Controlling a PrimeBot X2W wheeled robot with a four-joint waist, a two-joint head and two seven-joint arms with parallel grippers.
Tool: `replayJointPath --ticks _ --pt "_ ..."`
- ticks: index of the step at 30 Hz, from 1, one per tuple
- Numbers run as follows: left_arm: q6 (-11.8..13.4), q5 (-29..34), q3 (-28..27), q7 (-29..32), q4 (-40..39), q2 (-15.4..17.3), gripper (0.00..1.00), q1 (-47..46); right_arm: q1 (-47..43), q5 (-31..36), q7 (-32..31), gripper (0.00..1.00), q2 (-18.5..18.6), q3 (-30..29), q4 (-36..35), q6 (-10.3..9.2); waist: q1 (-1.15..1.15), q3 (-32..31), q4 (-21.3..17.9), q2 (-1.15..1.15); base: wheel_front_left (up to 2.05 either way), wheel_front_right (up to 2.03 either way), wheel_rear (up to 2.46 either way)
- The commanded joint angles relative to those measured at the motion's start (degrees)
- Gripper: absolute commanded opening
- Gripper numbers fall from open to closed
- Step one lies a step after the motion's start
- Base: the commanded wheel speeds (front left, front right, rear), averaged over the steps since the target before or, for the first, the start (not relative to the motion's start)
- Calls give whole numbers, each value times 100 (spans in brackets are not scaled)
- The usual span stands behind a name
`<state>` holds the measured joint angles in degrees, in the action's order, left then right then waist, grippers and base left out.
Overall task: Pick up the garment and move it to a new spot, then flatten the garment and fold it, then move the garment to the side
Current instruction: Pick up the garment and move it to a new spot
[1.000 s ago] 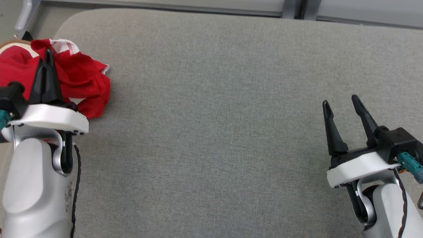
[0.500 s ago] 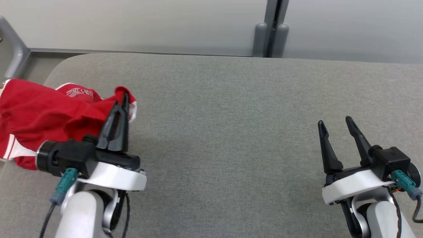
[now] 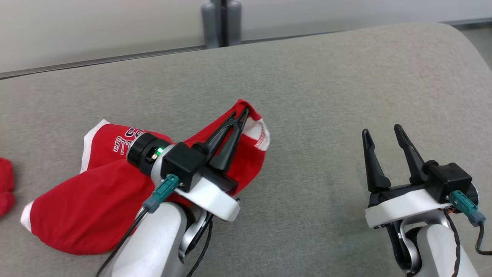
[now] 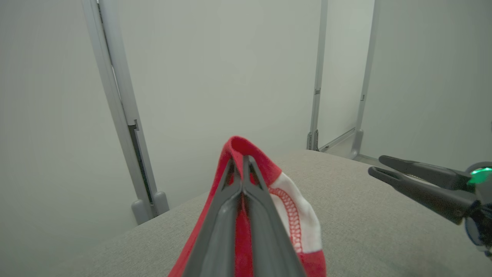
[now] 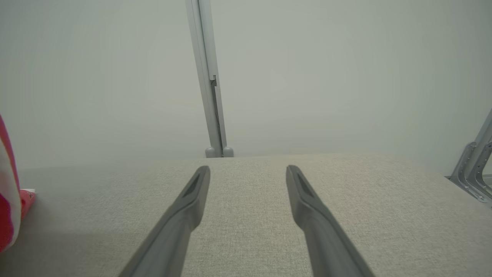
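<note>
Because the first step is to carry the garment to a new spot, the items are recorded from left to right. At the far left edge of the head view lies a separate red cloth lump (image 3: 4, 186), apart from the work. Next comes the garment (image 3: 77, 207), trailing in a long fold over the grey padded surface (image 3: 326, 96), with white lettering partly showing. Its raised end, a red edge with white trim (image 4: 296, 215), is pinched in the left gripper (image 3: 241, 114), whose fingers are pressed together on the cloth. This hold on one end looks intended to let the rest drag behind and begin to open out. The right gripper (image 3: 381, 130) hovers well apart at the lower right with fingers spread and nothing between them (image 5: 248, 169), judged to be on standby for the flattening.

Against the earlier frames, the head camera has swung, so the wall post (image 3: 221, 21) sits further left. Allowing for that, the garment has left the surface's left corner for its middle, drawn out from a bunch. The left gripper is nearer the right, which has also moved.
</note>
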<state>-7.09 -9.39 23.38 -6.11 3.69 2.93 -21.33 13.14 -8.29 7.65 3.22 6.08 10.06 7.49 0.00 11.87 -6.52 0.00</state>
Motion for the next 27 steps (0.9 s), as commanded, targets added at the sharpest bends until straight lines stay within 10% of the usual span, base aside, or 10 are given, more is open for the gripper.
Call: replayJointPath --ticks 1,11,24,26,27 --pt "-27 7 140 -25 80 17 0 -272 100 -45 73 100 -3 11 38 0 0 447 -636 0 0 0 0" --pt "-8 -282 1418 -145 565 22 0 -1668 292 -371 371 100 -29 150 375 0 0 947 -1483 0 0 0 0" --pt "-34 -397 2350 161 1941 104 0 -1962 570 -634 631 100 -26 300 754 0 0 1212 -1439 0 0 0 0" --pt "-35 -468 2452 62 1975 116 100 -1975 602 -617 665 100 -26 277 813 0 0 1169 -1330 0 0 0 0" --pt "-37 -504 2483 -11 1968 118 100 -1964 606 -590 668 100 -25 254 841 0 0 1139 -1266 0 0 0 0"
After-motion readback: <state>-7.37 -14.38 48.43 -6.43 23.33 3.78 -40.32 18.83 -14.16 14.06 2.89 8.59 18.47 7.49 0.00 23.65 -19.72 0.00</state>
